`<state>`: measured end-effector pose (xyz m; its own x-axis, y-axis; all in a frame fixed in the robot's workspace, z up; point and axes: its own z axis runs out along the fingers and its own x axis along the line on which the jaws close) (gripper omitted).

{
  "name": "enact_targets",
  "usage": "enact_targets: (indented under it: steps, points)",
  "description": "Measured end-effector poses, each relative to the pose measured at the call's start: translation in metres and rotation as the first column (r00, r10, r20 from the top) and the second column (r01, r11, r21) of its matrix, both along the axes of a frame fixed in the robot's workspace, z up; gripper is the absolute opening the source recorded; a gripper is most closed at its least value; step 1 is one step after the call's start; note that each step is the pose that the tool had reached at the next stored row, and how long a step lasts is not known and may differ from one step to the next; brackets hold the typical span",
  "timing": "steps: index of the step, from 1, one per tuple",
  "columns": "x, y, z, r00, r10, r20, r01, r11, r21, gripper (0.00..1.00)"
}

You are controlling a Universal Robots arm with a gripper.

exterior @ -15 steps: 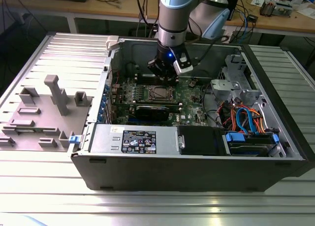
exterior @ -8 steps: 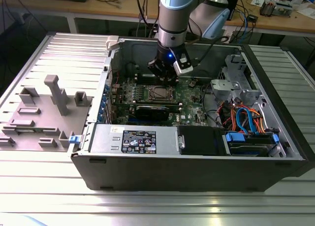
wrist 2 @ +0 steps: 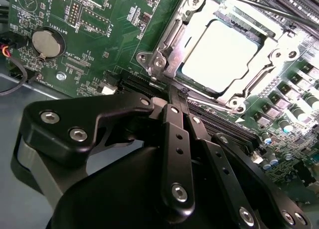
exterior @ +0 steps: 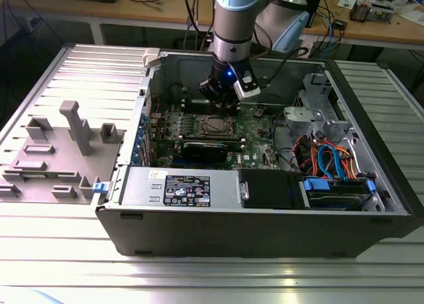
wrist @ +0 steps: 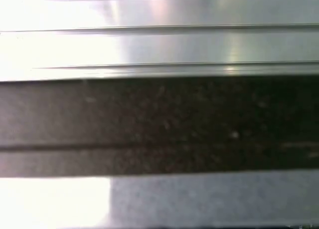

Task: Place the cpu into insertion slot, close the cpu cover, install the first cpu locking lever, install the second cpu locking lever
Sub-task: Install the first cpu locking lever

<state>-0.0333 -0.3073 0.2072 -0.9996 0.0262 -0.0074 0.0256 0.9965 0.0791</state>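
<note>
- The gripper is seen inside the open computer case, just beside the socket on the motherboard.
- Its fingers are pressed together, and nothing is grasped between them.
- The cpu is seated in the socket, and the cpu cover is laid down around it.

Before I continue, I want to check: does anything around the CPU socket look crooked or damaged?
Nothing stands out. In the second wrist view the cpu lies flat and square inside the cpu cover, which looks lowered around it. The gripper is just beside the socket.
</note>
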Motion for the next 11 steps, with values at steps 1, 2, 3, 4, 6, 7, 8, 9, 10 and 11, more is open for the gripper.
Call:
enact_targets:
  steps: [1, 2, 3, 4, 6, 7, 8, 9, 10, 11]
  points:
    - [0.0002, -0.0001, -0.0003, 1.0000, 0.000, -0.0002, 0.000, 1.0000, -0.0003, 0.11]
    - [0.0003, -0.0001, -0.0010, 1.0000, 0.000, -0.0001, 0.000, 1.0000, -0.0004, 0.11]
    - [0.0006, 0.0000, -0.0018, 1.0000, 0.000, -0.0002, 0.000, 1.0000, -0.0011, 0.11]
    - [0.0008, -0.0001, -0.0023, 1.0000, 0.000, -0.0002, 0.000, 1.0000, -0.0014, 0.11]
    - [0.0011, -0.0004, -0.0028, 1.0000, 0.000, -0.0003, 0.000, 1.0000, -0.0015, 0.11]
    - [0.0013, -0.0007, -0.0031, 1.0000, 0.000, -0.0002, 0.000, 1.0000, -0.0015, 0.11]
    - [0.0014, -0.0009, -0.0033, 1.0000, 0.000, -0.0001, 0.000, 1.0000, -0.0014, 0.11]
    - [0.0015, -0.0014, -0.0034, 1.0000, 0.000, 0.0000, 0.000, 1.0000, -0.0012, 0.11]
    - [0.0015, -0.0018, -0.0034, 1.0000, 0.000, -0.0001, 0.000, 1.0000, -0.0012, 0.11]
    - [0.0015, -0.0024, -0.0033, 1.0000, 0.000, -0.0001, 0.000, 1.0000, -0.0015, 0.11]
